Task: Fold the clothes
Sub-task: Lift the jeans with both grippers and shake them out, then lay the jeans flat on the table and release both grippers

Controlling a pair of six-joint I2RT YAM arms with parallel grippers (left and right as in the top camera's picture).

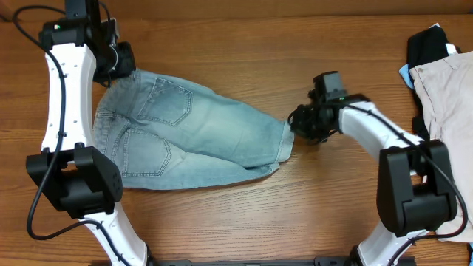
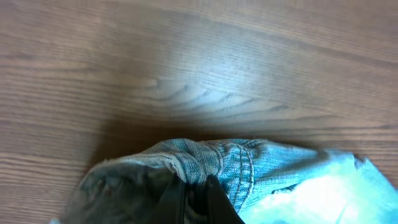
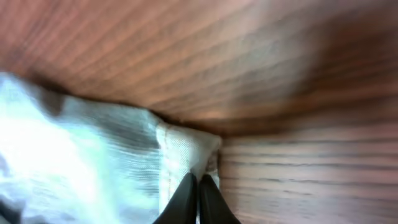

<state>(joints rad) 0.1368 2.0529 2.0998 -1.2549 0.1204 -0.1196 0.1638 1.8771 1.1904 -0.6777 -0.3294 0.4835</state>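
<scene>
The faded light-blue jeans [image 1: 192, 137] lie across the table's left half, back pockets up, waistband at the left, cuffed hems at the right. My left gripper [image 1: 120, 68] is at the waistband's far corner, shut on the bunched denim waistband [image 2: 205, 160]. My right gripper [image 1: 297, 124] is at the hem end, shut on the pale cuff edge [image 3: 186, 146]. The jeans fill the lower part of both wrist views.
Beige trousers [image 1: 447, 96] and a black garment [image 1: 429, 43] lie at the right edge of the wooden table [image 1: 244, 52]. Bare wood shows beyond the cloth in both wrist views.
</scene>
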